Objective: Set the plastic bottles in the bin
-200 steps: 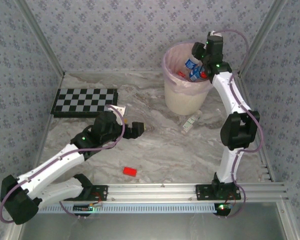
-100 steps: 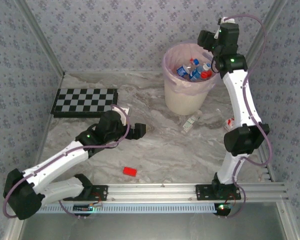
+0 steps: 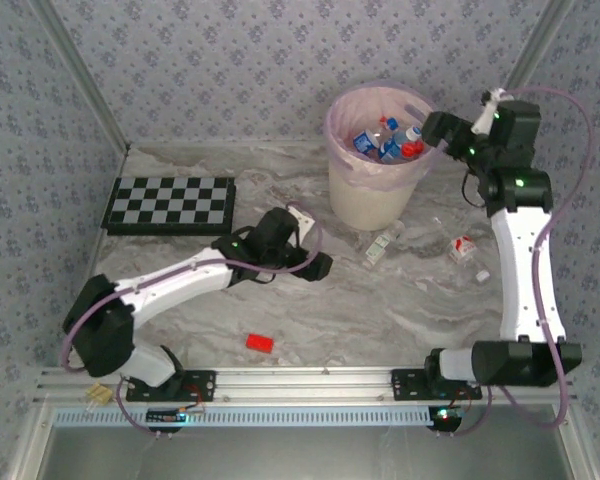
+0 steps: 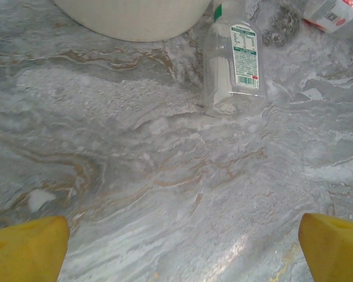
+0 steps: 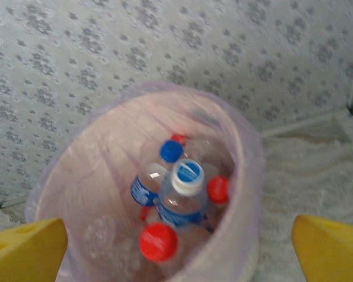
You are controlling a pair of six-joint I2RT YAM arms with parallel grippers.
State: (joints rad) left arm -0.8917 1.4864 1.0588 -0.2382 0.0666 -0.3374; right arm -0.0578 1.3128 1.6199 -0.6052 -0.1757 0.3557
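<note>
the bin (image 3: 365, 205) on the desk (image 3: 380, 310) holds red- and blue-capped bottles (image 5: 181, 197). one bottle (image 4: 232, 59) lies just beside the bin, another bottle (image 3: 463, 248) further right. left end effector (image 4: 182, 247) gapes empty near the first; right end effector (image 5: 179, 249) gapes empty up by the bin's rim.

Right gripper (image 3: 442, 130) was down over the bin (image 3: 375, 205) 1 s ago, lifted above the far rim, now swung out just beside the right rim, jaws wide apart with nothing in them. Blue-labelled bottle (image 3: 365, 141) it had there now lies in the bin with the others. Right elbow folded down low by the rail, which uncovers a red-labelled bottle (image 3: 463, 248) on the table. Left arm stretched out to the right: left gripper (image 3: 318, 266) has closed some of the gap to the clear bottle (image 3: 380, 245) lying near the bin, not touching it
</note>
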